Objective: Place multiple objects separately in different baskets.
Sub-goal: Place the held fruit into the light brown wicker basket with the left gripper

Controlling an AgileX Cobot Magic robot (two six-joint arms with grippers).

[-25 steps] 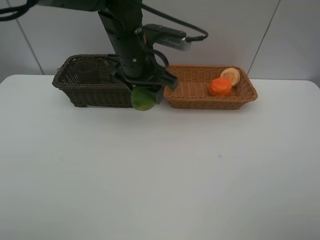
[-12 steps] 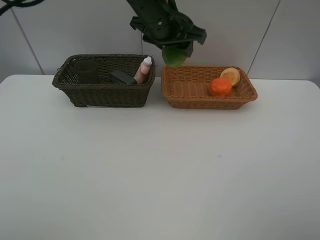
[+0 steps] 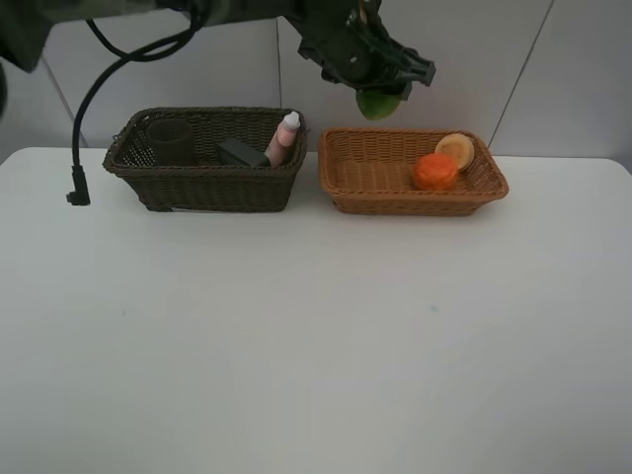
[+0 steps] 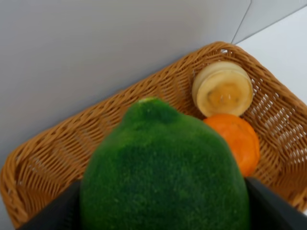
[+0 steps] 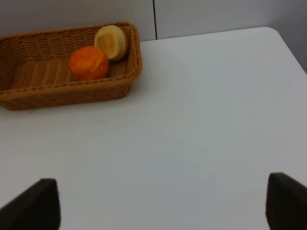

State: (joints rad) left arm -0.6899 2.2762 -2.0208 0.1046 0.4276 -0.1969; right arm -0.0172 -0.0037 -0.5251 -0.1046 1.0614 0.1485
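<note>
My left gripper [image 3: 376, 91] is shut on the green round fruit [image 3: 378, 104], holding it in the air above the back edge of the light tan basket [image 3: 395, 202]. In the left wrist view the fruit [image 4: 165, 172] fills the space between the two dark fingers, with the tan basket [image 4: 48, 163] below. Inside that basket lie the orange [image 3: 434, 171] and the peach-like fruit [image 3: 455, 150]. The dark basket [image 3: 197, 188] holds the pink bottle [image 3: 285, 136], a dark grey block-like thing and a black cup [image 3: 171, 141]. My right gripper [image 5: 163, 206] stands open over bare table.
A black cable with a plug [image 3: 79, 188] hangs down left of the dark basket. The white table [image 3: 316, 336] spreads in front of both baskets. A pale panelled wall stands directly behind them.
My left gripper has carried the green fruit up from in front of the dark basket and rightward to above the tan basket. The right arm has not moved.
</note>
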